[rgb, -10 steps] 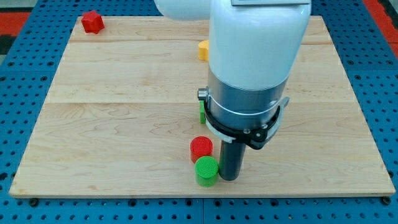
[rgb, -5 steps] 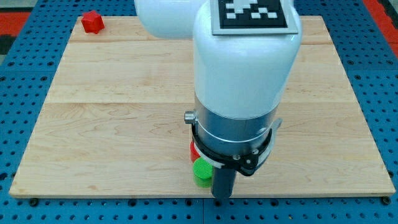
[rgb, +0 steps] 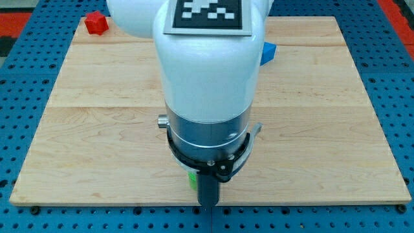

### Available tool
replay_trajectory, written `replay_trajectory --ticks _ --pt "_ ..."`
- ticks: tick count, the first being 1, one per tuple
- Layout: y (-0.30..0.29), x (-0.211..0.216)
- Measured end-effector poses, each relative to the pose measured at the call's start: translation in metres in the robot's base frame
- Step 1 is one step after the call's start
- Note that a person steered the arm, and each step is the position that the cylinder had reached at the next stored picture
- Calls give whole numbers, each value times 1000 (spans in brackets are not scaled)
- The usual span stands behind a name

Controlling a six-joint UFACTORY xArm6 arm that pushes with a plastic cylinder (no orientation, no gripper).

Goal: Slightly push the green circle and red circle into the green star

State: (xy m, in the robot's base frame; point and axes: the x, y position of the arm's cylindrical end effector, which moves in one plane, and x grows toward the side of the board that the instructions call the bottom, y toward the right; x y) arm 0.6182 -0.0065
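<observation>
The arm's white and grey body fills the middle of the view and hides most of the blocks. Only a sliver of the green circle (rgb: pixel 192 179) shows, at the left edge of the dark rod near the board's bottom edge. My tip (rgb: pixel 207 204) is at the board's bottom edge, just right of and below that green sliver. The red circle and the green star are hidden behind the arm.
A red block (rgb: pixel 96 22) sits at the board's top left corner. A blue block (rgb: pixel 268 52) peeks out right of the arm near the top. The wooden board (rgb: pixel 77 129) lies on a blue pegboard surface.
The arm and rod have moved toward the view's left and slightly down. The red circle, green star and yellow block have gone out of sight behind the arm; the blue block has come into view.
</observation>
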Motion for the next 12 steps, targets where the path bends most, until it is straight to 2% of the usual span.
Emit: replay_trajectory --ticks 5,10,12 --pt "-30 0" --pt "-7 -26" --pt "-7 -23"
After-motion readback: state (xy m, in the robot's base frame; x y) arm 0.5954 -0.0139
